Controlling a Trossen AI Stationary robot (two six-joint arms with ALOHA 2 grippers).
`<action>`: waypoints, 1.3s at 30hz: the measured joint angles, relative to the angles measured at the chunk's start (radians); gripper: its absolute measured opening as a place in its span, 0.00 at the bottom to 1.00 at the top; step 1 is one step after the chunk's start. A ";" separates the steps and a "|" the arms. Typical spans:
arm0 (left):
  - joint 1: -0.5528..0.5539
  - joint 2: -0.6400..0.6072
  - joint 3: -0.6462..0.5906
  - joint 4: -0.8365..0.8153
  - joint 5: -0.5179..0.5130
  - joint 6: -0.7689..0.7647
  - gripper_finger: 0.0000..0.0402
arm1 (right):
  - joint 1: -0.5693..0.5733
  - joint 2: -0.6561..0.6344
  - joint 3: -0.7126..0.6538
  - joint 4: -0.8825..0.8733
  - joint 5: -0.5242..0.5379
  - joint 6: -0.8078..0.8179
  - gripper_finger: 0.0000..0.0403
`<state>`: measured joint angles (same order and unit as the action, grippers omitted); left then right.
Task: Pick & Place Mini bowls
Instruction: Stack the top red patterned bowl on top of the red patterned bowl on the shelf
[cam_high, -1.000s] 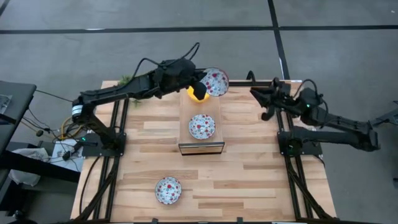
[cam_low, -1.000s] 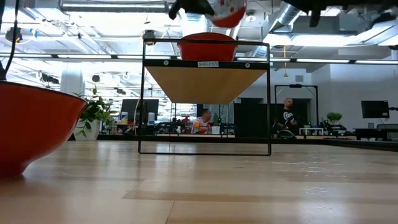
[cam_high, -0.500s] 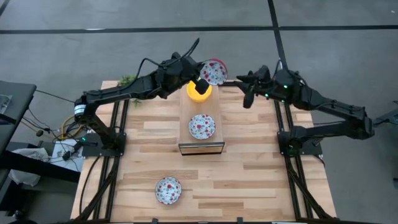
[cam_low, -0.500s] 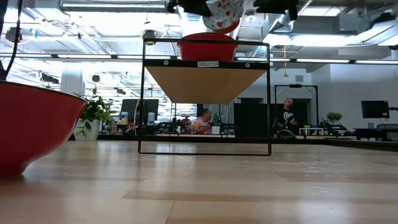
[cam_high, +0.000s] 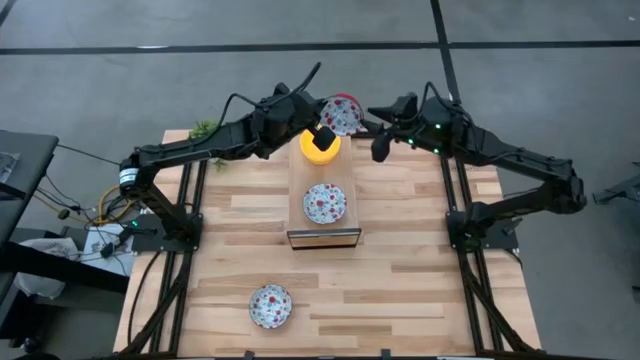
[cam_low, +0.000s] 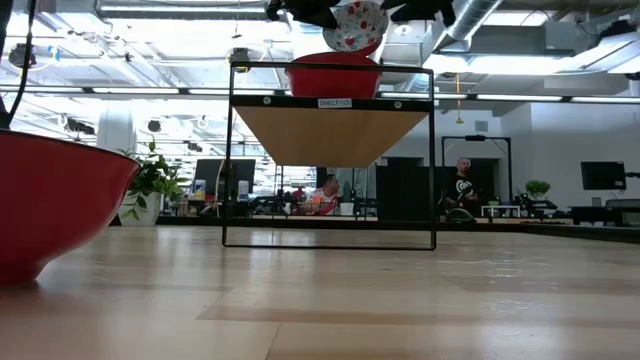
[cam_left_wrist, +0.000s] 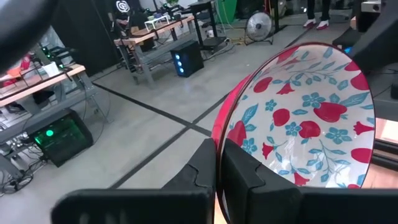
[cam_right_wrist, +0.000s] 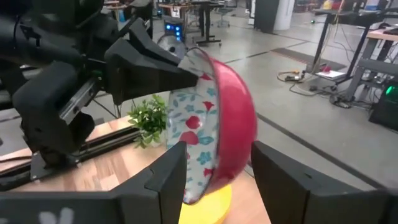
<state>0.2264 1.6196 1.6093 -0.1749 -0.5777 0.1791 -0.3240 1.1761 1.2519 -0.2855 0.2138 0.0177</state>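
Up at the far edge of the table (cam_high: 420, 270) the left gripper (cam_high: 328, 124) is clamped on the rim of a floral bowl (cam_high: 342, 114), holding it tilted on edge in the air above the back of the small shelf stand (cam_high: 322, 238); from its own wrist camera the two dark fingers (cam_left_wrist: 239, 174) pinch the red rim tight, with the patterned inside of the bowl facing out. The right gripper (cam_high: 378, 128) has its fingers (cam_right_wrist: 283, 177) spread apart on either side of that same bowl, one toward the patterned face and one toward the red outside; from where I stand I cannot make out whether either finger actually touches it. Just below the held bowl, a yellow bowl (cam_high: 320, 146) sits on the back of the stand's top; a second floral bowl (cam_high: 324, 202) rests nearer the front of that same top. A third floral bowl (cam_high: 271, 305) lies on the bare wood near the front of the table, well apart from the stand; in the level view it looms red at the picture's edge (cam_low: 55, 205). A little green plant (cam_high: 205, 128) stands at the back left corner, beside the left arm. Seen from table height, the tilted bowl (cam_low: 356, 25) hangs right above the stand's top rail; people sit at desks in the room far behind.
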 joint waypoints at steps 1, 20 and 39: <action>0.000 0.000 0.000 0.000 0.000 0.000 0.02 | 0.004 0.010 0.006 0.001 0.000 0.000 0.41; 0.000 0.000 0.000 -0.003 0.005 -0.001 0.02 | 0.004 0.049 0.021 0.004 0.098 -0.018 0.21; -0.003 -0.001 -0.002 0.016 0.039 -0.024 0.02 | 0.003 0.054 0.021 0.012 0.112 -0.017 0.01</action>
<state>0.2234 1.6188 1.6073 -0.1594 -0.5383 0.1555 -0.3210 1.2301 1.2724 -0.2737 0.3254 0.0010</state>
